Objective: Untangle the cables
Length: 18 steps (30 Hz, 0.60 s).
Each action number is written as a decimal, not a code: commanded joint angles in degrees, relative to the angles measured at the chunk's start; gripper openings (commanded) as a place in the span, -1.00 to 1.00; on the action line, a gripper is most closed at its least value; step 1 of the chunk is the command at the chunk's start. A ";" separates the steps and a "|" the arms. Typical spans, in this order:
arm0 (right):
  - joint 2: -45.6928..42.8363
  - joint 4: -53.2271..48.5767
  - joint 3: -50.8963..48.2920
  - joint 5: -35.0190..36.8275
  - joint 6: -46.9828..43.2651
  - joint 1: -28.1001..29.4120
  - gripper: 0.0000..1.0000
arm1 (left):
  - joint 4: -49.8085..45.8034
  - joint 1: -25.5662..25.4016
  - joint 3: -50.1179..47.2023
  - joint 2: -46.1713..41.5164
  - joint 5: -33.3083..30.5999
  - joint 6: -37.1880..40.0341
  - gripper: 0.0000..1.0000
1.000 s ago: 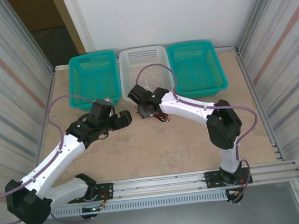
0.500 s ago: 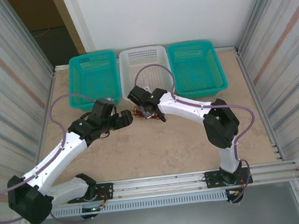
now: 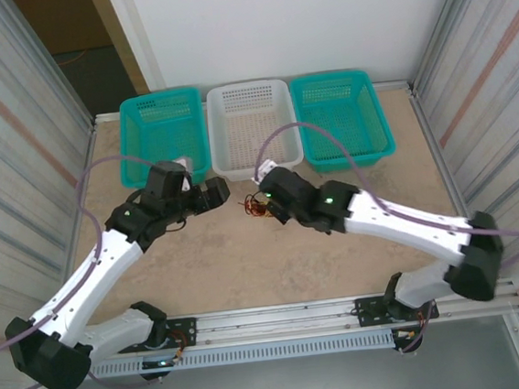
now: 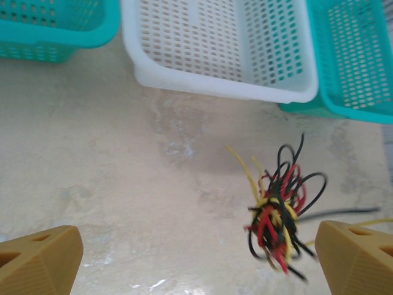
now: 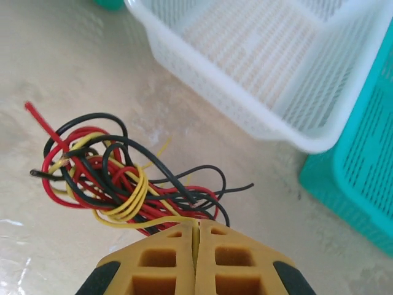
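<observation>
The cables are a tangled bundle (image 3: 257, 205) of red, black and yellow strands in the middle of the table, in front of the white basket. My right gripper (image 5: 196, 228) is shut on a yellow strand, and the rest of the bundle (image 5: 116, 178) hangs off its tip to the left. In the top view the right gripper (image 3: 267, 200) sits right beside the tangle. My left gripper (image 3: 215, 193) is open just left of the tangle. In the left wrist view the blurred bundle (image 4: 279, 212) lies near the right fingertip (image 4: 359, 258) without touching it.
Three baskets stand along the back: a teal one (image 3: 141, 105) on the left, a white one (image 3: 239, 169) in the middle, a teal one (image 3: 366, 152) on the right. The white basket's near rim (image 5: 245, 117) is close behind the tangle. Metal walls close both sides.
My right gripper has shut on a yellow strand. Its arm has swung so the elbow lies far to the right. The left gripper has risen a little, still open.
</observation>
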 commanded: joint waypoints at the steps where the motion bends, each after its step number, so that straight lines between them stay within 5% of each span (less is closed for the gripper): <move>1: -5.02 3.13 0.37 -7.03 -5.99 -1.47 -1.00 | 2.17 1.19 3.17 -0.46 8.97 1.19 0.97; 7: -6.58 -1.56 4.77 -20.72 -4.68 -5.46 -1.00 | 4.21 5.43 5.46 2.63 20.76 0.73 0.97; 13: -5.90 -3.50 9.86 -28.58 -4.67 -6.21 -1.00 | 16.65 5.40 -0.65 3.08 31.46 -6.01 0.97; 18: -3.68 -5.88 14.32 -31.46 -6.12 -4.36 -1.00 | 12.75 5.87 -0.48 5.85 35.61 -0.56 0.97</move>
